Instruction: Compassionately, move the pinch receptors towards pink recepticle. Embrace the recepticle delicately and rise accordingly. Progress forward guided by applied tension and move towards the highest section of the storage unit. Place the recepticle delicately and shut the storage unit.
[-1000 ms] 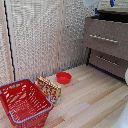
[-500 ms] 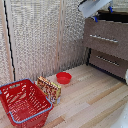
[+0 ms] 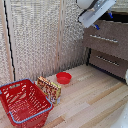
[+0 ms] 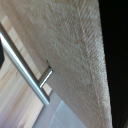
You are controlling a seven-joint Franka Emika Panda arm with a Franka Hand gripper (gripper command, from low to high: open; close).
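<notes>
My gripper (image 3: pixel 107 16), a white block with blue-tipped fingers, hangs high at the exterior view's right, against the upper front of the dark brown storage unit (image 3: pixel 107 50). Its fingers are open, and nothing is seen in them. The wrist view is filled by a brown drawer front (image 4: pixel 70 60) with a silver bar handle (image 4: pixel 25 65), seen very close, with a dark strip beyond its edge. I take this for the highest section, and cannot tell if it stands open. The pink recepticle is out of view.
A red wire-style basket (image 3: pixel 22 102) stands on the wooden floor at the exterior view's lower left, with a patterned box (image 3: pixel 49 89) leaning beside it. A shallow red bowl (image 3: pixel 63 77) lies on the floor near the woven wall panels. A lower drawer (image 3: pixel 107 62) shows its own handle.
The gripper has come down from the top corner, and now shows larger in front of the dresser's upper part. Basket, box and bowl have not moved.
</notes>
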